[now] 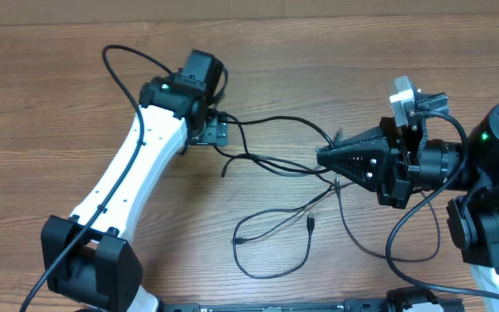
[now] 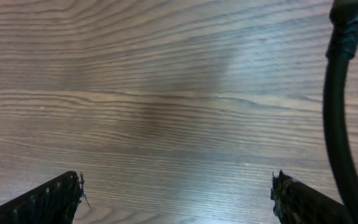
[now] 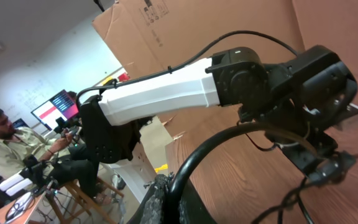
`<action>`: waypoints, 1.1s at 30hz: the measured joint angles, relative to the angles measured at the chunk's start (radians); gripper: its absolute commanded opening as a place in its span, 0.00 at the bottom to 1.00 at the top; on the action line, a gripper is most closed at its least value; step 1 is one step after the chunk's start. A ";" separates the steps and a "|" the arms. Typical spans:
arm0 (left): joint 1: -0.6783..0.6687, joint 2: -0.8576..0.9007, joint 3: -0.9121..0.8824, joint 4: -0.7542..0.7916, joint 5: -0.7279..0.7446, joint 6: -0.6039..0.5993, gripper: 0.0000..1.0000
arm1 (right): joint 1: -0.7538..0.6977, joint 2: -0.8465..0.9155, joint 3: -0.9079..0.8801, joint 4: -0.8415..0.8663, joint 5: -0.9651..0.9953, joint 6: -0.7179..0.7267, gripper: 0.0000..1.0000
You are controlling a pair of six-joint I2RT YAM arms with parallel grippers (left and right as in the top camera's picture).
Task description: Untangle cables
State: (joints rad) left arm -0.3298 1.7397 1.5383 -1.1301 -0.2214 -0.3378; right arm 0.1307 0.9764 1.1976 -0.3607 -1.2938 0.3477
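The left arm (image 1: 132,169) has a long white shell set between boxy black joint housings, with a small green light (image 1: 165,85) near its wrist. A thick black cable (image 2: 334,124) runs along it. The left gripper (image 2: 178,193) has black fingers (image 2: 48,200) with a ribbed surface. The right arm (image 1: 492,165) is mostly rounded black housings with green lights, and it carries a pale camera block (image 1: 403,100). The right gripper (image 1: 322,157) is a black, dotted, tapering wedge.

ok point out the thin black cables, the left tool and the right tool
thin black cables (image 1: 310,224), overhead view, on a small plug end
black left tool (image 2: 176,190), left wrist view, midway between its open fingertips
black right tool (image 1: 321,156), overhead view, at its closed fingertips
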 measured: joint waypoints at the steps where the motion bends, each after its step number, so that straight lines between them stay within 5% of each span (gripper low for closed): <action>1: 0.014 0.000 0.000 0.000 0.000 0.000 0.99 | 0.000 0.000 0.000 0.000 0.001 0.000 0.04; 33: 0.254 0.000 0.000 0.000 -0.021 0.000 1.00 | 0.000 0.005 0.000 0.000 0.016 0.000 0.04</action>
State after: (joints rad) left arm -0.0761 1.7393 1.5383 -1.1301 -0.2428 -0.3374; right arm 0.1310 0.9813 1.1976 -0.3611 -1.2774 0.3473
